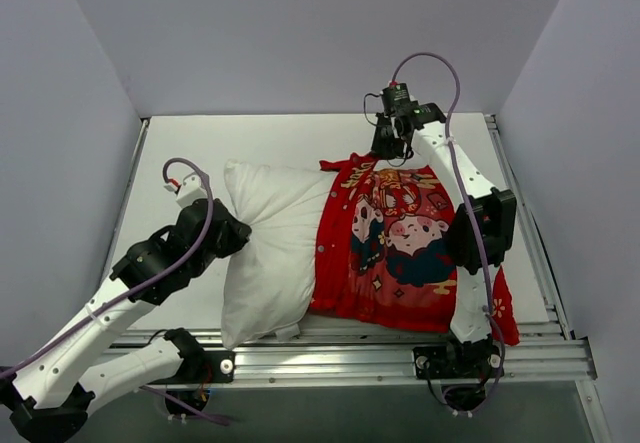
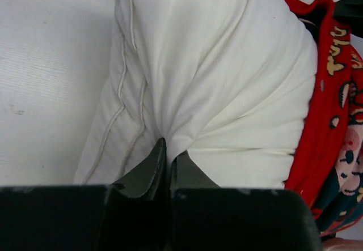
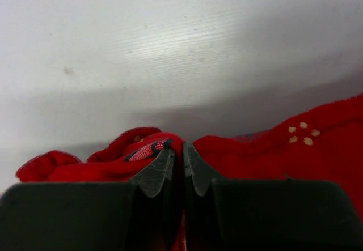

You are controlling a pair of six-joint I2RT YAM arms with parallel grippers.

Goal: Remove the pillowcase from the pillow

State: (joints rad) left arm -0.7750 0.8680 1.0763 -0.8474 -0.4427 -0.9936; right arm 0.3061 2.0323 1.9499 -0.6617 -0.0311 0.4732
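Observation:
The white pillow (image 1: pixel 268 243) lies across the table, its left half bare. The red printed pillowcase (image 1: pixel 400 243) covers its right half. My left gripper (image 1: pixel 232 231) is shut on a pinch of the pillow (image 2: pixel 215 81) at its left edge, the jaws (image 2: pixel 168 152) nearly touching with white fabric between them. My right gripper (image 1: pixel 388 148) is at the far edge of the pillowcase, shut on a fold of red fabric (image 3: pixel 142 152) between its jaws (image 3: pixel 182 152). The pillowcase also shows at the right of the left wrist view (image 2: pixel 329 120).
White walls close in the table at the back and both sides. A metal rail (image 1: pixel 350 358) runs along the near edge. A corner of the pillowcase (image 1: pixel 503 313) hangs over the rail by the right arm's base. The right arm reaches over the pillowcase.

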